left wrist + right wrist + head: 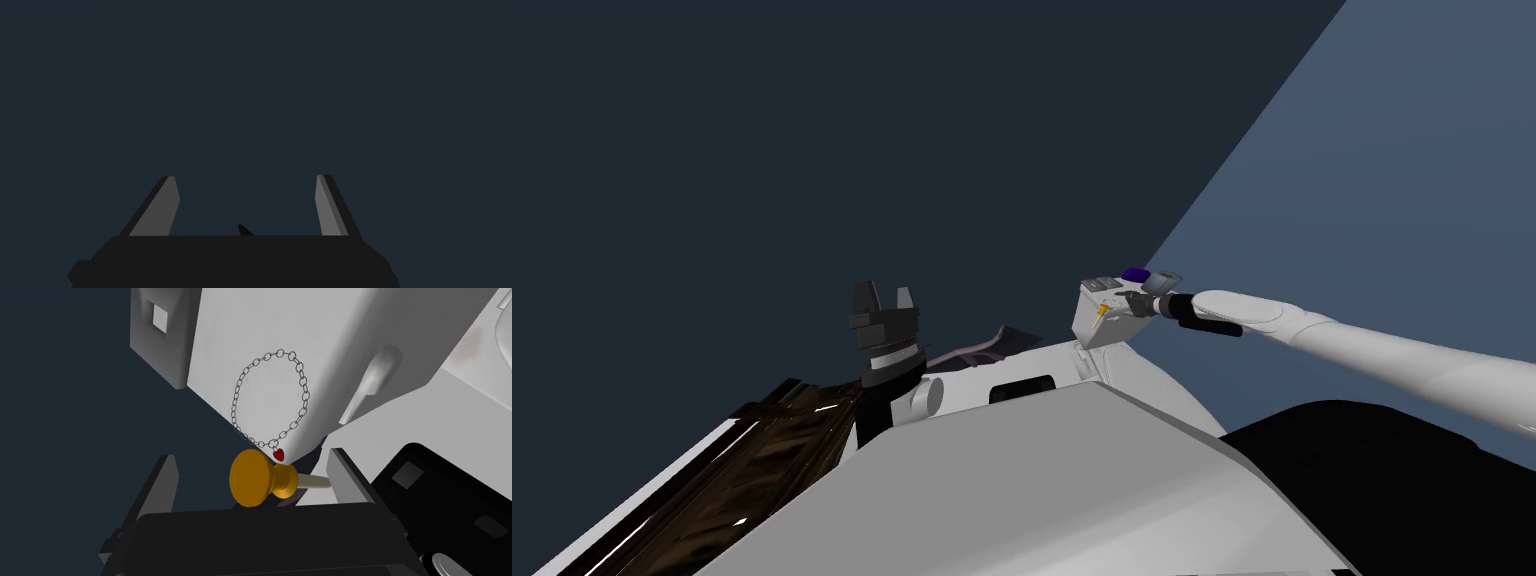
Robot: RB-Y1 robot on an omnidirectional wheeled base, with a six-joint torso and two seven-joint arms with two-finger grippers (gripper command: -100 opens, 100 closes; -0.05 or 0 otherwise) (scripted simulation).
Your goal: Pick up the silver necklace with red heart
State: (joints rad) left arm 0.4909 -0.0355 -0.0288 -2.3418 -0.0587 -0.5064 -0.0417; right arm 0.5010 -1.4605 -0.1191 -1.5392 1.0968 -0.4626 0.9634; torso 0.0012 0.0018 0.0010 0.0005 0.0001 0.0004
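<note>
Right gripper (252, 458): jaws spread, pinching nothing, with an orange pushpin (260, 478) between them. The silver necklace (303, 390) lies looped on a white block (240, 318) just beyond the jaws, its red heart (278, 454) beside the pin's head. Left gripper (247, 176) is raised, jaws spread too

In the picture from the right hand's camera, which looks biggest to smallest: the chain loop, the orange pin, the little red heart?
1. Chain loop: widest span.
2. Orange pin: it sits nearer the camera, so its real size is unsure.
3. Red heart: clearly smallest.
</note>
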